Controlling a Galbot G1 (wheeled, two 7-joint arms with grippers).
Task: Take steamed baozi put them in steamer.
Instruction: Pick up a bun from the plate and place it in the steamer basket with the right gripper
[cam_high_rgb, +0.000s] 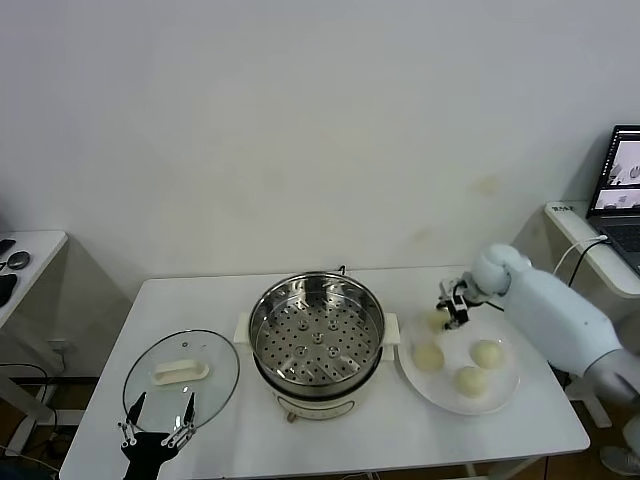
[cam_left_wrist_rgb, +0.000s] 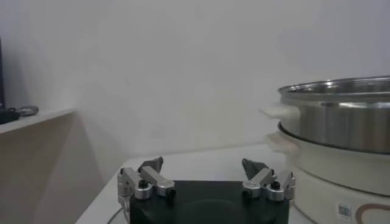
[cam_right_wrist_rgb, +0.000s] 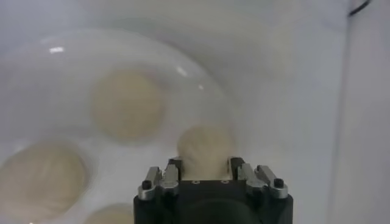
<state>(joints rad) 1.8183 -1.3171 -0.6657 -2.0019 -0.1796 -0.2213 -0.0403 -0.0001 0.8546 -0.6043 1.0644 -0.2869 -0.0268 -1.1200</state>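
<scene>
White tabletop (cam_high_rgb: 420, 430) carries the shiny round stainless-steel steamer (cam_high_rgb: 317, 335) mid-table, empty; beside it a flat white plate (cam_high_rgb: 505, 385). At its far rim the right gripper (cam_right_wrist_rgb: 206, 165) pinches one cream-white dough bun (cam_right_wrist_rgb: 206, 145) (soft, so it may squash or slip). Left gripper (cam_left_wrist_rgb: 206, 176) waits, spread wide.

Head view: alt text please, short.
The right gripper is shut on a steamed baozi at the far edge of a white plate holding three more, beside the empty steamer. The left gripper is open near the glass lid.
</scene>
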